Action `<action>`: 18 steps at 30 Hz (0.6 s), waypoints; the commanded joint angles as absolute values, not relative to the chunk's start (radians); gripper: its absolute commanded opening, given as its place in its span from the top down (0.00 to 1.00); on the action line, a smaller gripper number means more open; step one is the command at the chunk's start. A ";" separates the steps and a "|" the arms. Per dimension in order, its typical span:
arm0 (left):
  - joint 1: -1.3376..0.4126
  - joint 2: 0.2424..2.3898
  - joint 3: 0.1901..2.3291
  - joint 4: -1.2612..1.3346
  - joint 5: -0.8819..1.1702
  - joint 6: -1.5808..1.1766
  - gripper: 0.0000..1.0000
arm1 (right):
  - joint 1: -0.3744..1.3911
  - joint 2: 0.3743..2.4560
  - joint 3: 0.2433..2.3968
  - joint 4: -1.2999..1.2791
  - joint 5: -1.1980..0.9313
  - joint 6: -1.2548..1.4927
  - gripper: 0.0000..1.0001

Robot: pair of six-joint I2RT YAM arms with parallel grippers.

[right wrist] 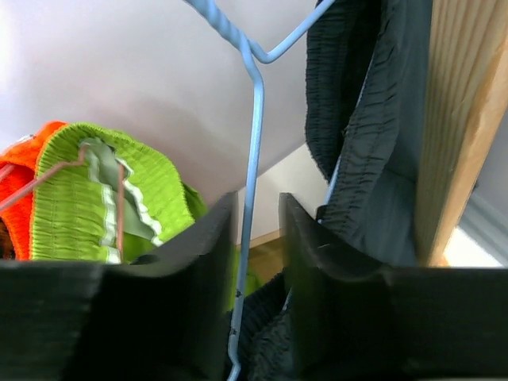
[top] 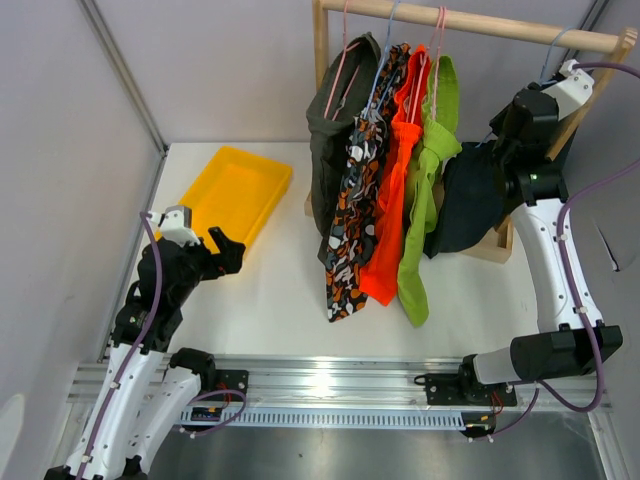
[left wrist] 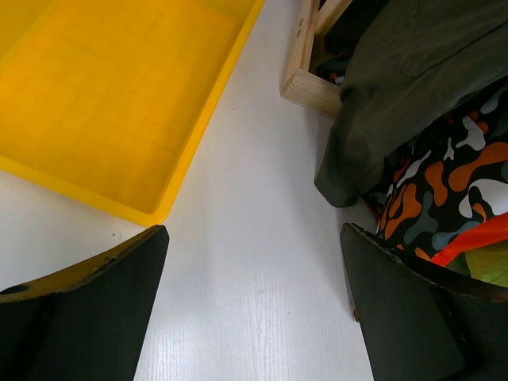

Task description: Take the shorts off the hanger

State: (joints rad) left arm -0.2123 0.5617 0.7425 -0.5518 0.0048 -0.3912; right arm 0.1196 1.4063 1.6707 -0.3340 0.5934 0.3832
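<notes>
Five shorts hang from a wooden rail (top: 480,22): dark olive (top: 335,130), camouflage (top: 350,220), orange (top: 390,220), lime green (top: 425,200) and dark navy (top: 470,200). My right gripper (top: 498,138) is raised at the navy pair. In the right wrist view its jaws (right wrist: 258,210) stand narrowly open around the light blue wire hanger (right wrist: 255,119). The wire lies against the left finger, with a gap to the right one. The navy shorts (right wrist: 373,135) bunch beside and below the fingers. My left gripper (top: 228,250) is wide open and empty, raised over the table (left wrist: 254,262).
A yellow tray (top: 235,190) lies at the back left, just beyond the left gripper. The rack's wooden base (left wrist: 305,71) and post (right wrist: 464,119) stand close to the garments. The olive shorts (left wrist: 413,87) and the camouflage pair (left wrist: 444,190) hang down to the table.
</notes>
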 commanded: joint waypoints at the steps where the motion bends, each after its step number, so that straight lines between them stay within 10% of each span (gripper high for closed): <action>1: -0.221 0.555 0.755 -0.531 0.023 -0.377 0.03 | 0.106 1.393 1.675 -0.302 0.586 0.390 0.72; 18: -0.232 0.557 0.755 -0.538 0.008 -0.379 0.04 | 0.066 1.470 1.717 -0.348 0.489 0.393 0.57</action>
